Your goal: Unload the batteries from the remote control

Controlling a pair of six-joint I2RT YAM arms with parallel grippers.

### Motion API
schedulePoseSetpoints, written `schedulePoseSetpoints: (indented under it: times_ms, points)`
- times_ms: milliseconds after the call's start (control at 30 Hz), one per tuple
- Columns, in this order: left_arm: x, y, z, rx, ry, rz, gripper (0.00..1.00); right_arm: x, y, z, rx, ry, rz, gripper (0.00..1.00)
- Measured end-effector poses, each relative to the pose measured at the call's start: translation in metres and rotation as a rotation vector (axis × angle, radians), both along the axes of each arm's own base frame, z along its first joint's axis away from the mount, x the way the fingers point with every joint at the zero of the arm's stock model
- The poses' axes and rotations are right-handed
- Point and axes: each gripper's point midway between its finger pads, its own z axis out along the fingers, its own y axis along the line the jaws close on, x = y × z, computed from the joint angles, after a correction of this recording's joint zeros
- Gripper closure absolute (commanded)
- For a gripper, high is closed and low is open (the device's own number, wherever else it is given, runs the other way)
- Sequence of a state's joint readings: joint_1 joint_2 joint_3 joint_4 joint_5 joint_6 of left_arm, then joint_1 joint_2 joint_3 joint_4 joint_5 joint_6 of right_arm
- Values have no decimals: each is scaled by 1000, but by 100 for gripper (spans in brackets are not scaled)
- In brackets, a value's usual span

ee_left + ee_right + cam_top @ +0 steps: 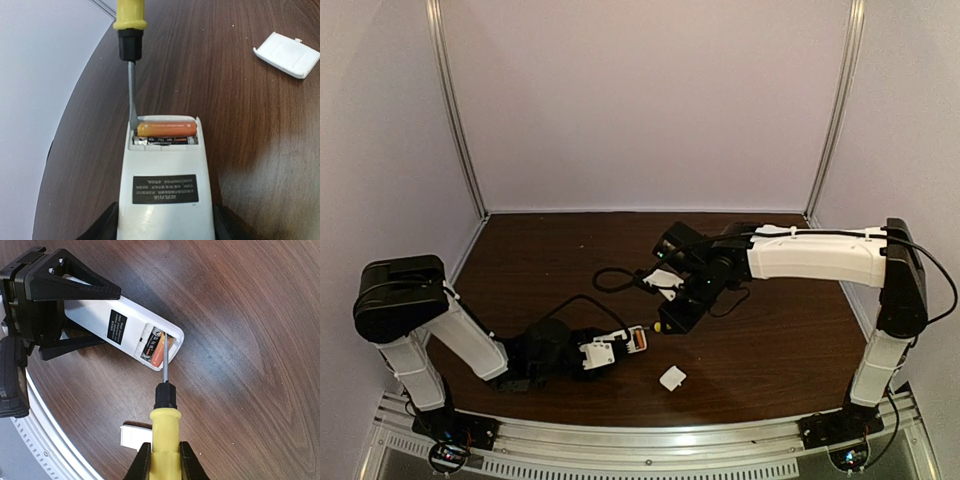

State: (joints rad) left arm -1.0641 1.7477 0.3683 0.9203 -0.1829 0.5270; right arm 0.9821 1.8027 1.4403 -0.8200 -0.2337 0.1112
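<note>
No legible txt: remote control [165, 222] back label [165, 188] & batteries [166, 129] print too blurred.

Table [780, 350], dark brown wood grain, curved near edge, metal rail [650, 440] along it, small white square cover [672, 378] lying flat (front, just right of middle), black cable loop [608, 281] toward centre.

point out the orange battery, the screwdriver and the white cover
orange battery [166, 128], left wrist view, middle of its side
screwdriver [165, 432], right wrist view, on the yellow handle
white cover [287, 54], left wrist view, centre of its face
</note>
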Motion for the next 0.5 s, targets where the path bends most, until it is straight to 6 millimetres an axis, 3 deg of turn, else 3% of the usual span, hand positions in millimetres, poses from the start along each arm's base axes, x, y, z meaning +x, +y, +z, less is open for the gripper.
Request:
schedulePoseSetpoints:
  times_ms: [500]
  points:
    - [-2, -4, 5, -16, -14, -14, 100, -9, -6, 4, -10, -4, -16, 100]
